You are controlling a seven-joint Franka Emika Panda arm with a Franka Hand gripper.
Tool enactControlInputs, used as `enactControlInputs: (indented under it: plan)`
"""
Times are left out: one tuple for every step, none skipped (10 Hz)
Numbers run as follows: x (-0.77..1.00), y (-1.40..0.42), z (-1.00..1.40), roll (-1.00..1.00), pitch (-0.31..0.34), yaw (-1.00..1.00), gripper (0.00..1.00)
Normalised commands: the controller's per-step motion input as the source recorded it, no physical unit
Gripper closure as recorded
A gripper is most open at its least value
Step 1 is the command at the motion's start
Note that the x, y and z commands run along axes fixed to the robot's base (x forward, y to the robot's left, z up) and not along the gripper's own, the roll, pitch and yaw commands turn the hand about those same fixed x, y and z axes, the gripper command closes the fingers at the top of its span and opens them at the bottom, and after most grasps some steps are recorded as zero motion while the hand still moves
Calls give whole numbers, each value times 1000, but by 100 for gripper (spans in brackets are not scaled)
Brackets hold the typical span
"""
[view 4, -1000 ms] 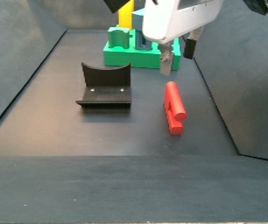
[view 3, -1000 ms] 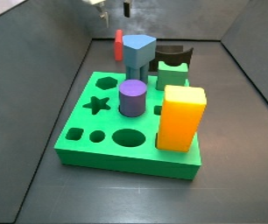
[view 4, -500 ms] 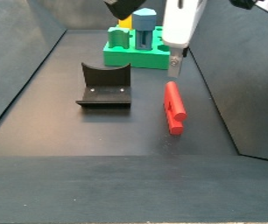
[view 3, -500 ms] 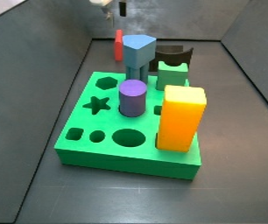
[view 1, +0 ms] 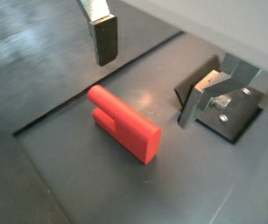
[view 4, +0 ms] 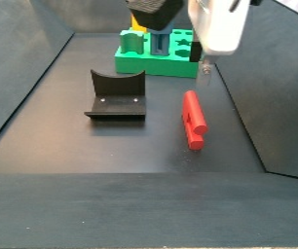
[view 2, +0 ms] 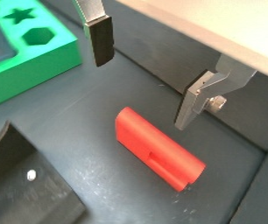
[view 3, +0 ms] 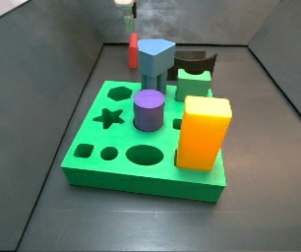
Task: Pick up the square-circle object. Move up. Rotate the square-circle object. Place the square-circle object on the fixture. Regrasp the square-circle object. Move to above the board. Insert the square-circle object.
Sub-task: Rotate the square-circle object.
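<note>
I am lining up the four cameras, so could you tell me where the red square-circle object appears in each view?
Wrist view: the square-circle object lies on the dark floor, mid-frame, below the open pincer.
Wrist view: it lies on the floor, apart from the board.
Side view: only a red sliver shows behind the blue-grey peg.
Side view: it lies flat beside the fixture.
Shared landmark: the green board.

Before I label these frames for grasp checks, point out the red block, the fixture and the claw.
Red block (view 4: pixel 194 119): side view, middle of its top face.
Fixture (view 4: pixel 115 95): side view, its upright back wall.
Claw (view 2: pixel 146 79): wrist view, midway between the open fingertips, above the block.
</note>
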Motion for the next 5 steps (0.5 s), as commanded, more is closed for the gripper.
enactControlInputs:
  plan:
    - [34,1,-13,1,-8,1000,0]
    - [34,1,-12,1,-8,1000,0]
    - [34,1,-12,1,-9,1000,0]
    - [34,1,-12,1,-9,1000,0]
    - [34,1,-12,1,-10,1000,0]
